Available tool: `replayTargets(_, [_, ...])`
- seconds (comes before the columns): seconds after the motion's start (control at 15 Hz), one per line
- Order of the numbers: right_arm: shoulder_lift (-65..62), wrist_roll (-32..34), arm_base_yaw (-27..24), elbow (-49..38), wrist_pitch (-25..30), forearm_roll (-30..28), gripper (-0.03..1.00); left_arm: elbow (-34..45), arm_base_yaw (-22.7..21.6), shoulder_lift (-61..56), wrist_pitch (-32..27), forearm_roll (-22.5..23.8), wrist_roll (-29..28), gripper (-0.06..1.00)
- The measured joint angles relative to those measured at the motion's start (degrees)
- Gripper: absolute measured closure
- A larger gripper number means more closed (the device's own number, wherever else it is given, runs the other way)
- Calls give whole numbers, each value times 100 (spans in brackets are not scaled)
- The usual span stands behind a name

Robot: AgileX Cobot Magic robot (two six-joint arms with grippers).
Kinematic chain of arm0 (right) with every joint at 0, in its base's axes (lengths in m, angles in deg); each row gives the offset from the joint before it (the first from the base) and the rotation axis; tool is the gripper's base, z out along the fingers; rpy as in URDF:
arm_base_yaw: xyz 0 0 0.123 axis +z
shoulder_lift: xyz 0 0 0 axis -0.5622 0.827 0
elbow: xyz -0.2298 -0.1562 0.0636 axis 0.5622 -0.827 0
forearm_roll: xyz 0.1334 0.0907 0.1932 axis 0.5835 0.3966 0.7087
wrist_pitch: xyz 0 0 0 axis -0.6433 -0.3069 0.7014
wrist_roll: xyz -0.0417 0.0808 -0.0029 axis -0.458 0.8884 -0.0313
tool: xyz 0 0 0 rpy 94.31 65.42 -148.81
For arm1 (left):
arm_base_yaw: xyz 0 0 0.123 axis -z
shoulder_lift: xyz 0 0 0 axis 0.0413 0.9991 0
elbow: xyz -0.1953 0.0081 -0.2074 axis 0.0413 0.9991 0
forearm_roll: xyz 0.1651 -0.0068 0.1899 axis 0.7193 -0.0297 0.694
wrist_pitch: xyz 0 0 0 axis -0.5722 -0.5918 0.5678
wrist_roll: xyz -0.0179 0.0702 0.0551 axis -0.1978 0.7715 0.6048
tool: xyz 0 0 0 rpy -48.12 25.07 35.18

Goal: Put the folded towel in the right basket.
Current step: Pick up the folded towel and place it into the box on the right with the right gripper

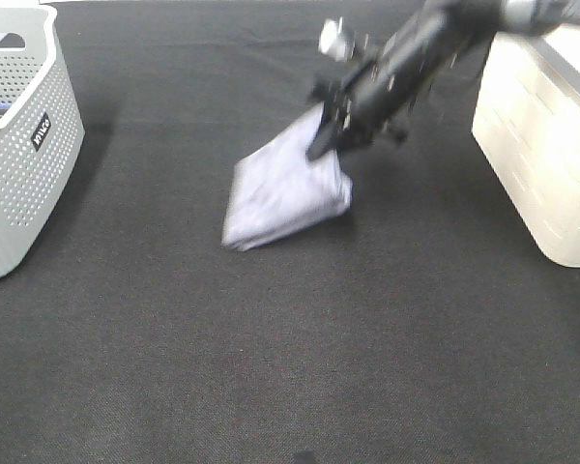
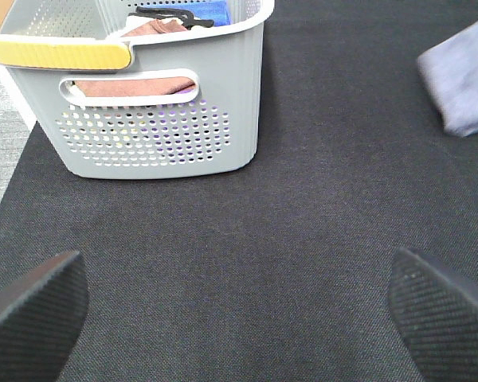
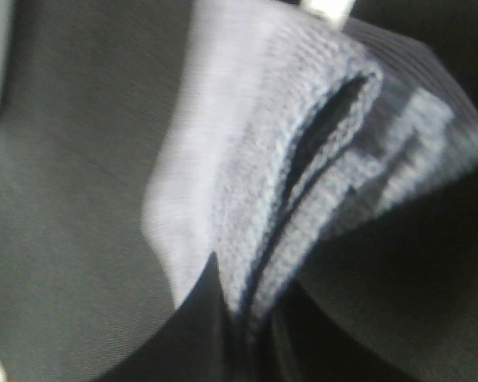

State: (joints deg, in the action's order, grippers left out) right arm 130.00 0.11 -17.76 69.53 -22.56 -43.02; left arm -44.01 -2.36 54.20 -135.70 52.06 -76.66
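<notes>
Right tool (image 1: pixel 321 147) with towel (image 1: pixel 280 198), dark mat (image 1: pixel 271 367)

Small black label (image 1: pixel 41 130) on grey basket (image 1: pixel 19 184): white lettering, too blurred to read
</notes>
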Motion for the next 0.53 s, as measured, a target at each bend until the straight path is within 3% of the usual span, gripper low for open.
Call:
replayTargets(0.27, [-1226, -17, 0, 6, 23, -504, 91, 0, 0, 0, 0, 0, 0, -3])
replayTargets(0.53, [-2160, 80, -23, 6, 52, -1450, 91, 0, 0, 0, 0, 0, 0, -3])
